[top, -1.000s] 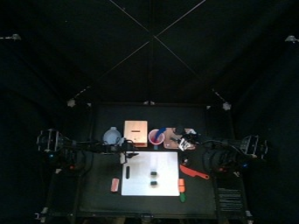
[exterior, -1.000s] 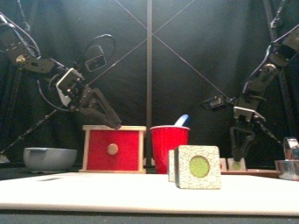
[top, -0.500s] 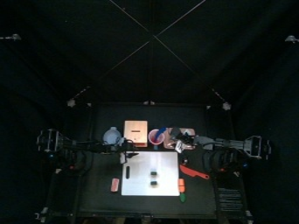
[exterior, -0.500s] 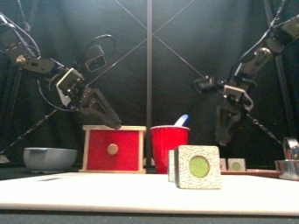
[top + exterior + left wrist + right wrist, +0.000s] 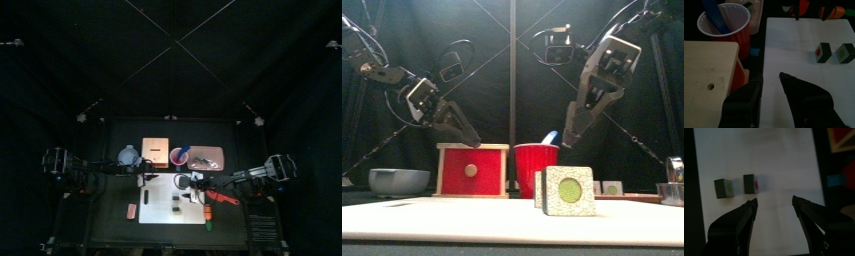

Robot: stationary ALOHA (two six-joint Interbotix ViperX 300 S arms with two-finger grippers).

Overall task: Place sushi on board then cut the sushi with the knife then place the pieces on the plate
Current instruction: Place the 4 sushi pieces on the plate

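Note:
Two dark green sushi pieces [image 5: 177, 204] stand apart on the white board [image 5: 160, 192]; the front view shows one [image 5: 569, 190] near, with a green centre. The right wrist view shows both pieces [image 5: 749, 183] ahead of my right gripper [image 5: 774, 210], which is open and empty. That gripper [image 5: 187, 183] hangs over the board's back part, high in the front view [image 5: 569, 138]. My left gripper [image 5: 150, 179] is open and empty at the board's back left edge [image 5: 771, 82]. A red knife [image 5: 222, 198] lies at the board's right side. The blue knife [image 5: 549, 137] stands in the red cup [image 5: 536, 170]. The pink plate [image 5: 207, 156] lies behind.
The wooden box [image 5: 155, 150] with a red drawer front [image 5: 473, 170] stands behind the board, the red cup to its right. A blue-grey bowl [image 5: 400, 180] sits at the back left. A small red toy [image 5: 131, 210] lies left of the board.
My right arm has swung from above the pink plate toward the board's middle and has risen. The left arm and the sushi pieces have not moved.

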